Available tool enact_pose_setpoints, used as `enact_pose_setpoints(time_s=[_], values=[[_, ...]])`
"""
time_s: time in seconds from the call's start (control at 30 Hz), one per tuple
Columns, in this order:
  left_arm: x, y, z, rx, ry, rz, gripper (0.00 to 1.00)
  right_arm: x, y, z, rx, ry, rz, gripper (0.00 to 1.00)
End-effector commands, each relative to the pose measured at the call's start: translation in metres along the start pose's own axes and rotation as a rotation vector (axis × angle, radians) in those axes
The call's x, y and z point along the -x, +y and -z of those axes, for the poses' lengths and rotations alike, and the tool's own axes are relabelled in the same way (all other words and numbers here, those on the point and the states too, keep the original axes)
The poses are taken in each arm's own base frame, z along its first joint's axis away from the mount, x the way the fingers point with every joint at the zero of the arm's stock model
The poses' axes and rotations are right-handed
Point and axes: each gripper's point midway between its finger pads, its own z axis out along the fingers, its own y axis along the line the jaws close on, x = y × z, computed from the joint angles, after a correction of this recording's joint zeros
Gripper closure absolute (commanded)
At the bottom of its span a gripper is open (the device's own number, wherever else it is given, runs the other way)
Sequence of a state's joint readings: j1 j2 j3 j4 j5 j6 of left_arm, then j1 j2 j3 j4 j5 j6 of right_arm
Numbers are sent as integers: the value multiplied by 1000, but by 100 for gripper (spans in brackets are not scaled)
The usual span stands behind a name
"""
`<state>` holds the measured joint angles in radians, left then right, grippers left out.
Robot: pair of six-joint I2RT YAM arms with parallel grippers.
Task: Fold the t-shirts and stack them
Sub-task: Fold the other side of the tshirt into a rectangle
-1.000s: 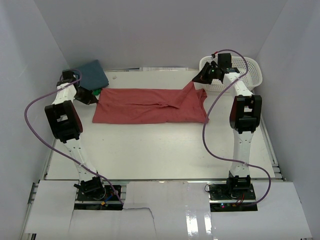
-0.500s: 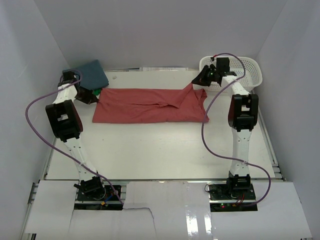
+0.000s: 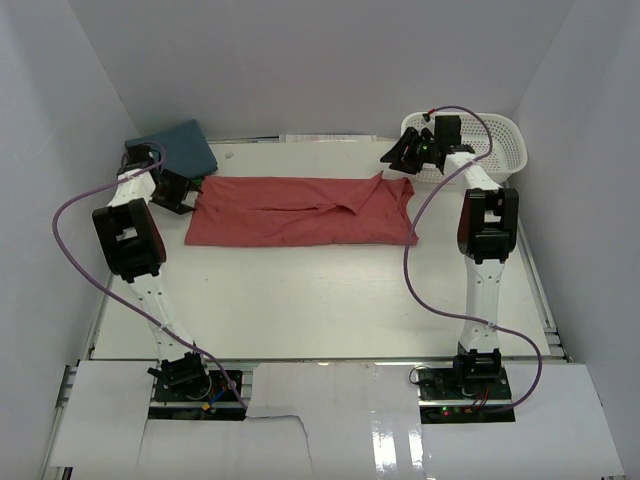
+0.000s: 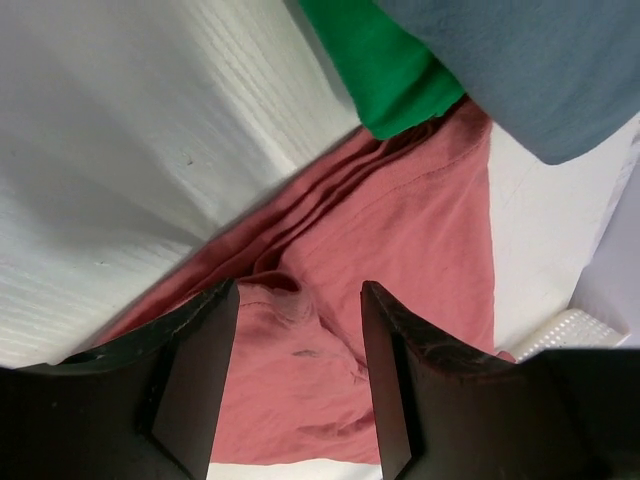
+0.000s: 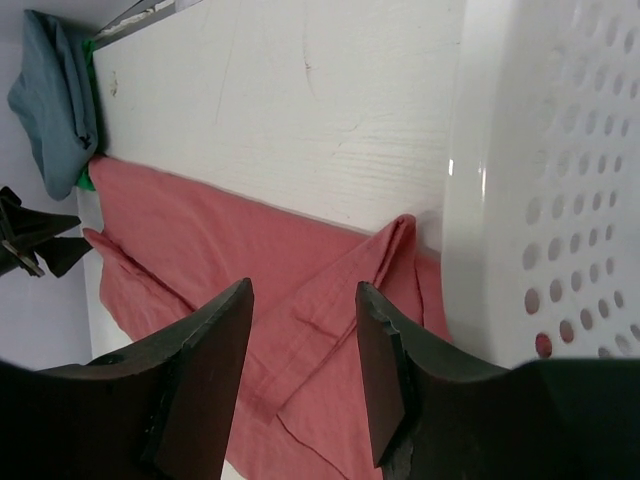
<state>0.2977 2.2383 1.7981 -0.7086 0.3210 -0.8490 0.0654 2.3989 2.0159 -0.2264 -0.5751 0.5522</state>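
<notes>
The coral-red t-shirt (image 3: 300, 210) lies spread in a long folded band across the far half of the table. My left gripper (image 3: 178, 193) hovers open over its left end, with red cloth (image 4: 400, 230) below the jaws (image 4: 297, 295) and nothing between them. My right gripper (image 3: 397, 158) hangs open above the shirt's right end (image 5: 300, 330), also empty (image 5: 303, 290). A folded slate-blue t-shirt (image 3: 185, 145) sits at the far left corner. A bright green t-shirt (image 4: 390, 70) peeks out beneath the blue one (image 4: 530, 60).
A white mesh basket (image 3: 495, 150) stands at the far right, close beside my right gripper, and its wall (image 5: 550, 180) fills the right of that wrist view. White walls close in the table on three sides.
Both grippers went from shut to open and let go of the red shirt. Its lifted right corner dropped a little.
</notes>
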Motion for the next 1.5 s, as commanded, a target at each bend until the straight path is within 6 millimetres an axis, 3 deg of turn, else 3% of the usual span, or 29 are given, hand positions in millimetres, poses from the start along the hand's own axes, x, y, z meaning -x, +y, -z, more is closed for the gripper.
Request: enact_pose_setpoints(time_s=[0.0, 0.03, 0.1, 0.17, 0.23, 0.27, 0.33, 0.37, 0.4, 0.43, 0.47, 0.6, 0.63, 0.67, 0.77, 0.9, 1.2, 1.33, 1.47], values=[[20, -45, 57, -123, -134, -44, 37, 33, 49, 35, 72, -96, 105, 48], [22, -50, 63, -139, -152, -48, 37, 34, 59, 42, 96, -96, 115, 48], [25, -63, 77, -193, -187, -68, 37, 25, 62, 46, 97, -73, 101, 47], [24, -77, 100, -254, -224, -104, 37, 21, 77, 58, 116, -68, 122, 47], [18, -88, 119, -290, -262, -146, 37, 1, 78, 58, 105, -38, 129, 47], [17, -89, 124, -291, -277, -174, 37, -4, 91, 63, 117, -34, 154, 47], [8, -85, 129, -276, -297, -197, 38, -21, 91, 64, 88, -6, 167, 47], [2, -89, 146, -296, -320, -229, 38, -26, 96, 67, 79, -3, 226, 46], [-6, -94, 150, -319, -325, -258, 38, -37, 99, 62, 49, 15, 258, 46], [-22, -86, 143, -320, -286, -277, 38, -48, 100, 63, 27, 42, 280, 46], [-31, -93, 156, -359, -301, -314, 38, -63, 106, 58, 25, 71, 351, 46], [-98, -97, 142, -377, -209, -509, 37, -105, 85, 47, -126, 138, 511, 45], [-110, -88, 133, -353, -194, -527, 36, -127, 80, 44, -154, 182, 565, 45], [-122, -86, 127, -350, -172, -553, 36, -135, 74, 42, -192, 196, 572, 45], [-168, -80, 106, -360, -68, -615, 36, -155, 54, 41, -323, 227, 658, 45], [-213, -75, 81, -383, 58, -679, 37, -157, 39, 46, -462, 207, 742, 45], [-259, -78, 27, -354, 197, -746, 39, -141, 46, 49, -632, 88, 895, 45], [-278, -70, 0, -310, 256, -733, 41, -147, 50, 42, -630, 96, 933, 45], [-291, -72, -5, -303, 264, -738, 41, -156, 55, 35, -604, 101, 945, 45]])
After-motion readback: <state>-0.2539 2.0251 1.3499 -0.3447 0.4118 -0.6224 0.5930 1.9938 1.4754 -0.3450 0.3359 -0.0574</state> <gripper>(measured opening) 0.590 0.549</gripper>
